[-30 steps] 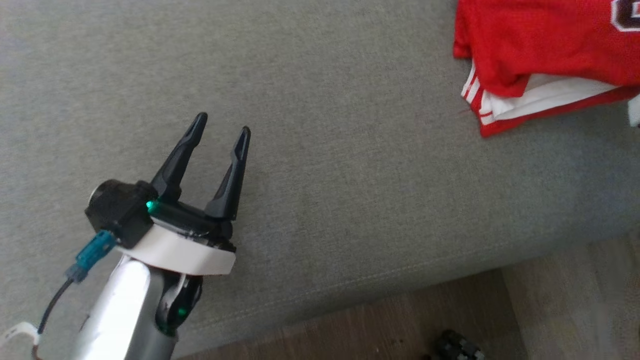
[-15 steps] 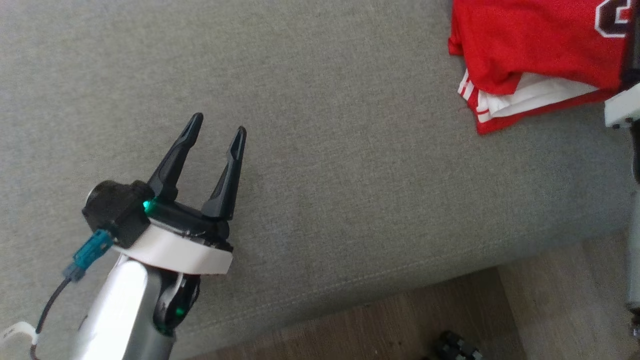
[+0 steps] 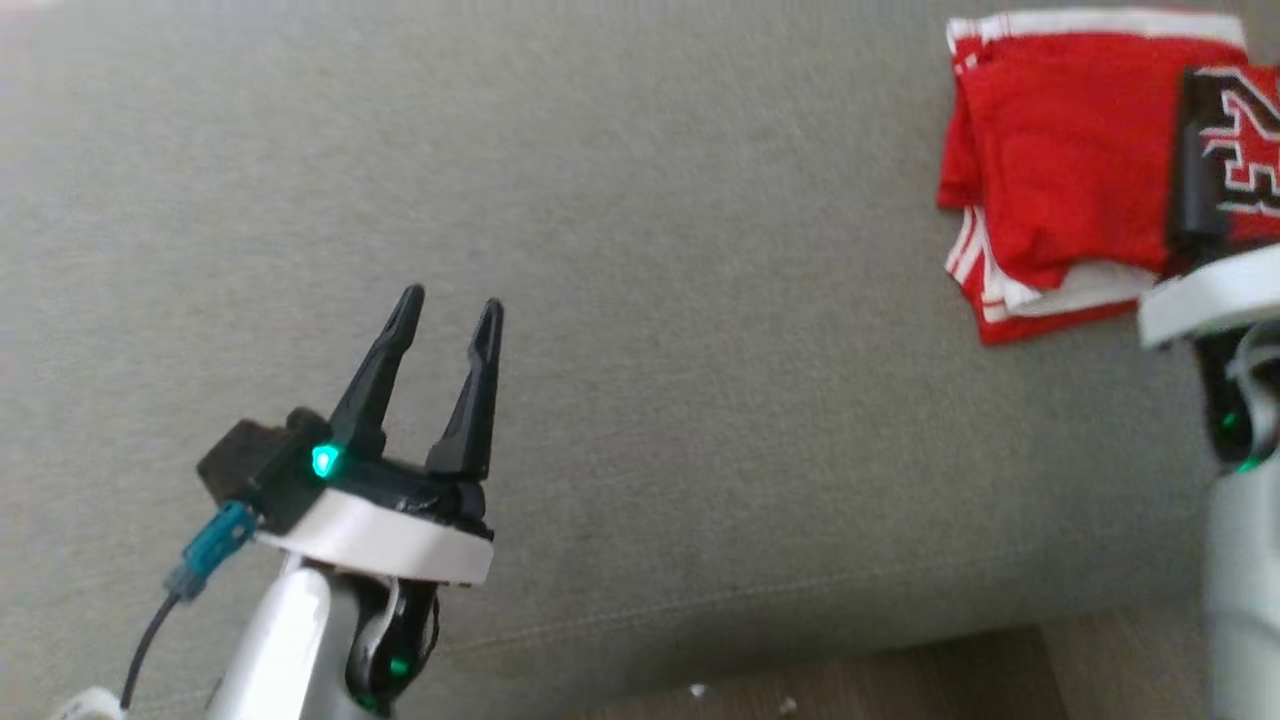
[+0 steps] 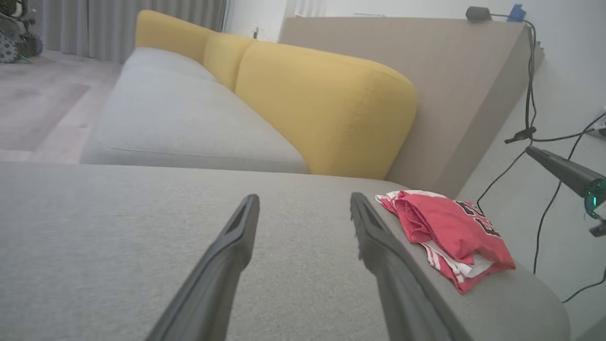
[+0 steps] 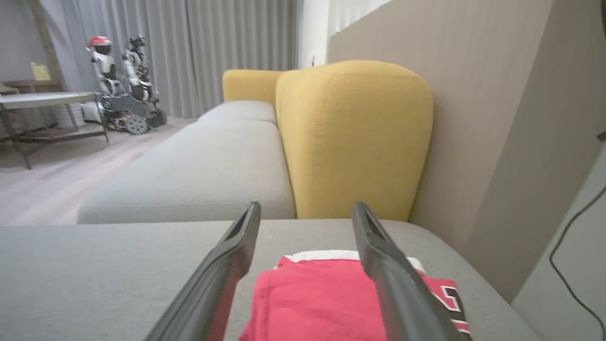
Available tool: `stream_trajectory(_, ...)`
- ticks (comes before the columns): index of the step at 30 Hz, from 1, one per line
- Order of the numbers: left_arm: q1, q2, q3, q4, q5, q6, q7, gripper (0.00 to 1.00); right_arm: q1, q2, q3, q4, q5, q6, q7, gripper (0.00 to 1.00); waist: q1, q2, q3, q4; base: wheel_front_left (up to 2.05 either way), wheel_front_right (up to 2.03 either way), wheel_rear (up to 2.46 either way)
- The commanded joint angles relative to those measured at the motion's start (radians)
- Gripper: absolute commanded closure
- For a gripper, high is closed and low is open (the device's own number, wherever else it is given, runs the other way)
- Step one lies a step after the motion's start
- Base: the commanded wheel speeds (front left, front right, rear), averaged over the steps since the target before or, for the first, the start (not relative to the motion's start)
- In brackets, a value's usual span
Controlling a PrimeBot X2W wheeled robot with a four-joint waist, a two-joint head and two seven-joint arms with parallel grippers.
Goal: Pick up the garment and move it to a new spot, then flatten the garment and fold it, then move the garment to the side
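A grey sofa seat (image 3: 700,300) is spread beneath both arms, with yellow backrests (image 4: 322,104) behind it. The right hand (image 5: 307,208) is held with its fingers apart and nothing between them. Directly below it and just ahead lies the garment (image 3: 1060,160), a red jersey folded into a compact stack with white-striped layers showing at one edge. The left hand (image 3: 450,300) is likewise spread wide and empty, poised over bare cushion, with the garment well off to its right at the end of the seat.

The task is judged to be all but finished. The garment is already folded and set at the side of the seat, and no hand is closed on it. At most, the drawing back of the right arm appears to be left.

Against the earlier head view, the whole picture has shifted, so the garment's lower place in the frame is put down to the camera. Only a white sliver of the right arm was seen at the picture's edge then. Now its pale cuff and a dark finger are seen over the garment's right part. The left hand is found in much the same open pose.
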Motion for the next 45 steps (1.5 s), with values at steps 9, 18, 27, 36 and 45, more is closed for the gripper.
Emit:
stream_trajectory(9,0.090,-0.032,0.070,-0.008,0.021,0.000,-0.005,0.00,0.219,0.086,0.052,-0.169,-0.011,0.005,-0.073,0.00,0.0000,0.0000,-0.170,0.134,0.00,0.00,0.00)
stream_trajectory(18,0.208,-0.043,0.117,0.023,0.049,0.007,-0.005,0.00,0.433,0.172,0.026,-0.189,-0.111,0.005,-0.197,0.00,0.0000,0.0000,-0.246,0.176,0.00,0.00,0.00)
stream_trajectory(27,0.241,-0.043,0.153,-0.023,0.070,0.056,-0.005,0.00,0.494,0.177,0.041,-0.171,-0.066,0.005,-0.239,0.00,0.0000,0.0000,-0.263,0.182,0.00,0.00,0.00)
stream_trajectory(36,0.242,-0.044,0.147,-0.044,0.080,0.062,-0.005,0.00,0.493,0.177,0.040,-0.164,-0.069,0.005,-0.246,0.00,0.0000,0.0000,-0.265,0.181,0.00,0.00,0.00)
stream_trajectory(45,0.235,-0.044,0.147,-0.032,0.088,0.077,-0.005,0.00,0.491,0.177,0.051,-0.156,-0.066,0.005,-0.242,0.00,0.0000,0.0000,-0.264,0.180,0.00,0.00,0.00)
